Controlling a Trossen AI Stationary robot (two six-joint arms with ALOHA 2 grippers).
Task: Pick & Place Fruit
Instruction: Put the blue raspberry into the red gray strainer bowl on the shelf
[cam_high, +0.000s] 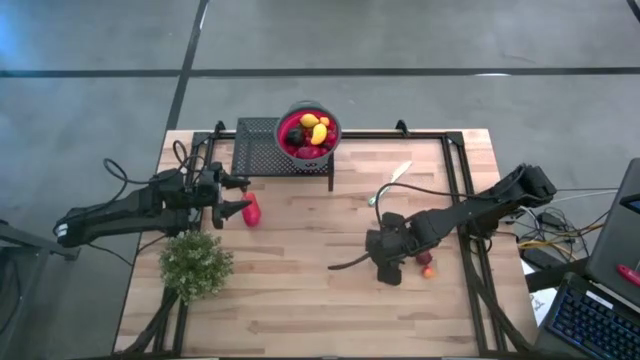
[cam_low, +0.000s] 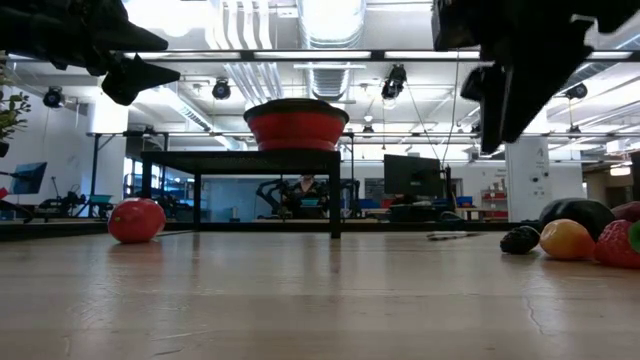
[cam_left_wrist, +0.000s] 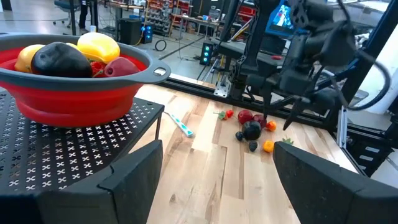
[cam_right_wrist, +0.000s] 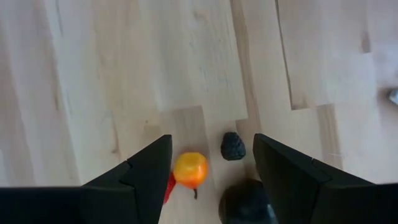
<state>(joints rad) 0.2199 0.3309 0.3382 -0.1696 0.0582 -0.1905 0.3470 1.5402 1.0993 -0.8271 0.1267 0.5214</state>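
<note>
Red and full of fruit, the bowl sits on the black mesh stand at the far edge of your wooden table; you can see yellow, red and dark pieces heaped in it. Your right gripper hangs above the small pile of loose fruit on the right side of the table, fingers spread wide and empty, with an orange fruit and a dark berry showing between them. Your left gripper waits at the left, beside the stand, fingers wide apart, holding nothing. One larger red fruit lies just beside it. The green plant stands nearer you.
</note>
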